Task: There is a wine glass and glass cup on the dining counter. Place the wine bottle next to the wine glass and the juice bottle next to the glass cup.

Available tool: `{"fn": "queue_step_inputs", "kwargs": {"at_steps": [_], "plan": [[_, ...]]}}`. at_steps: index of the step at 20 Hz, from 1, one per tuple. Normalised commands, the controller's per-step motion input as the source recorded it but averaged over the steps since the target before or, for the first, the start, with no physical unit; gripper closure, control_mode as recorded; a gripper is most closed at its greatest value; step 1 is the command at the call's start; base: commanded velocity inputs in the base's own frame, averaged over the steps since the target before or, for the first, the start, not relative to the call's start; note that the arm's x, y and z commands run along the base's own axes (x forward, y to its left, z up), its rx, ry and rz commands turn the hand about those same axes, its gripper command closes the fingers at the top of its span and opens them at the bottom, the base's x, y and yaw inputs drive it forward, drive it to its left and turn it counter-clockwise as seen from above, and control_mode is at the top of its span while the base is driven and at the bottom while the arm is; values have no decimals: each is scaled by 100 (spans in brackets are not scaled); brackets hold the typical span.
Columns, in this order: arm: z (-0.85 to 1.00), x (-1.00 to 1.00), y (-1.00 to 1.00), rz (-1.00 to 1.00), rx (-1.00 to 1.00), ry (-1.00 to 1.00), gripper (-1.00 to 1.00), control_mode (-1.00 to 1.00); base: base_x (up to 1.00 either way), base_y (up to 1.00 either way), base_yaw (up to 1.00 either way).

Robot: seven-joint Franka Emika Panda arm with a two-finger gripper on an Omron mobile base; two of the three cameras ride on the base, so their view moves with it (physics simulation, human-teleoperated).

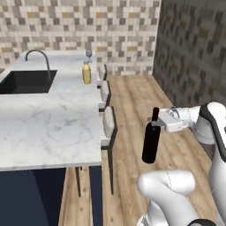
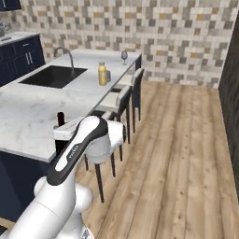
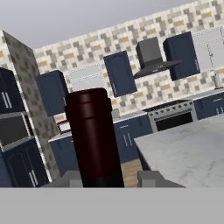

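My gripper [image 1: 156,119] is shut on the neck of the wine bottle [image 1: 151,141], a tall near-black bottle with a dark red cap. The bottle hangs upright over the wood floor, to the right of the dining counter [image 1: 48,128]. In the hand view its cap [image 3: 94,135] stands between my fingertips [image 3: 151,178]. Its cap and part of its body show behind my arm in the right base view. At the counter's far end the yellow juice bottle [image 1: 87,73] [image 2: 102,73] stands beside the grey glass cup [image 2: 108,75]. The wine glass [image 1: 88,54] [image 2: 124,57] stands farther back.
A black sink [image 1: 26,81] with a curved faucet [image 1: 37,55] is set in the counter's left part. Stools [image 1: 108,126] [image 2: 122,98] line the counter's right edge. A dark tiled wall [image 1: 190,48] closes the right side, with open wood floor [image 2: 177,154] between.
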Motion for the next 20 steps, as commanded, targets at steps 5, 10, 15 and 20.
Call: {"fn": "queue_step_inputs", "kwargs": {"at_steps": [5,10,15,20], "plan": [[0,0,0,0,0,0,100,100,0,-80,0],[0,0,0,0,0,0,100,100,3,-75,0],[0,0,0,0,0,0,100,100,21,-62,0],[0,0,0,0,0,0,100,100,42,-47,0]]}}
